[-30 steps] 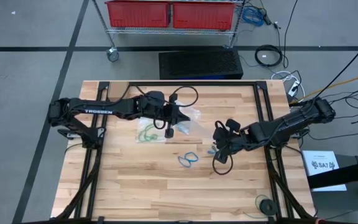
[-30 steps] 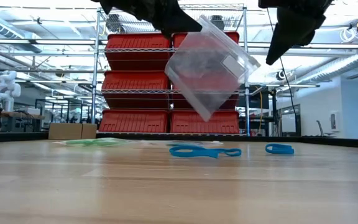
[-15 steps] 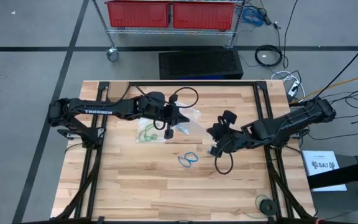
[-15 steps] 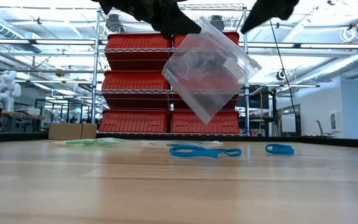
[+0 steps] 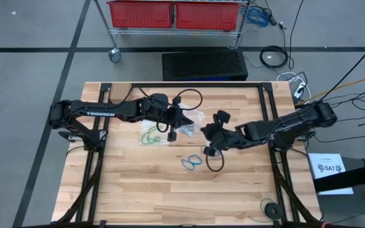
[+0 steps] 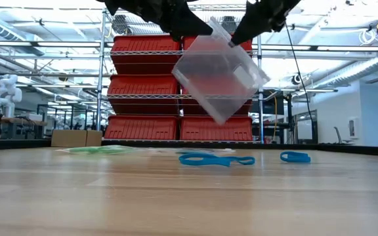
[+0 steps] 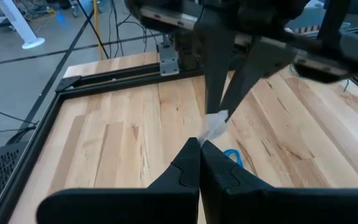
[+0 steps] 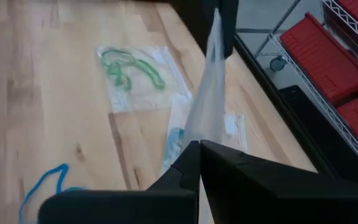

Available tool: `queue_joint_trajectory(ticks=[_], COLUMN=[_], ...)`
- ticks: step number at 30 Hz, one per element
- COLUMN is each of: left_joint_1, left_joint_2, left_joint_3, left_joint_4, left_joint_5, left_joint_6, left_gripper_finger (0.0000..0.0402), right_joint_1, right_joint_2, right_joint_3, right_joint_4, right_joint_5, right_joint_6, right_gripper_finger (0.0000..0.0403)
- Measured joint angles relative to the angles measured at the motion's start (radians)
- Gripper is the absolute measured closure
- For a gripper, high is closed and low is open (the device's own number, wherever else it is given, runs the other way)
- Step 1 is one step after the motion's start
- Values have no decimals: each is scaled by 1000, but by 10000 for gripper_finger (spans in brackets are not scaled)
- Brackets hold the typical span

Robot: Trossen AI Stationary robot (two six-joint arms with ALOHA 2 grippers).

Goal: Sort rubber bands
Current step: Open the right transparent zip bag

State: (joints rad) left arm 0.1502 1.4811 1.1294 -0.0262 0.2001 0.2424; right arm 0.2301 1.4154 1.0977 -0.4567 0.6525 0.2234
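Note:
A clear plastic bag (image 6: 218, 78) hangs tilted above the table between my two grippers. My left gripper (image 7: 199, 145) is shut on one upper corner and my right gripper (image 8: 199, 145) on the edge close by. Below, bright blue rubber bands (image 5: 192, 161) (image 6: 215, 159) lie loose on the wood, with one more (image 6: 295, 157) to the right. Green rubber bands (image 8: 132, 68) sit inside a flat clear bag (image 5: 152, 134) lying on the table. A teal band (image 8: 174, 140) shows in another flat bag next to it. My left gripper pinches the hanging bag's upper corner (image 7: 213, 127) between its two fingers, slanting down from the table's left. The bag is lifted clear and hangs below. My right gripper pinches the bag's edge near my left gripper between its fingers, slanting down from the table's right; the bag's top edge runs between both grippers.
A black cable loop (image 5: 215, 161) hangs from my right arm over the table. A black frame (image 5: 268, 114) runs along the table's edges. Red bins (image 6: 149, 72) on a wire rack stand beyond the far edge. A small dark roll (image 5: 271, 208) lies at the near right.
My right gripper has moved toward the table's left, risen a little and turned, reaching the hanging bag and taking hold of its upper right edge. The bag has stayed lifted clear in my left gripper, its right corner now slightly lower.

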Motion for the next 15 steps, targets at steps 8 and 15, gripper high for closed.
queue_joint_trajectory(ticks=[8,15], left_joint_1=[-1,-9], left_joint_2=[0,0], left_joint_3=[0,0], left_joint_4=[-1,-4], left_joint_5=[0,-5], left_joint_6=[-10,-26], left_gripper_finger=[401,401], right_joint_1=[-27,-25], right_joint_2=[26,28], right_joint_3=[0,0], right_joint_4=[57,49], right_joint_5=[48,136], right_joint_6=[-11,9], right_gripper_finger=[403,403])
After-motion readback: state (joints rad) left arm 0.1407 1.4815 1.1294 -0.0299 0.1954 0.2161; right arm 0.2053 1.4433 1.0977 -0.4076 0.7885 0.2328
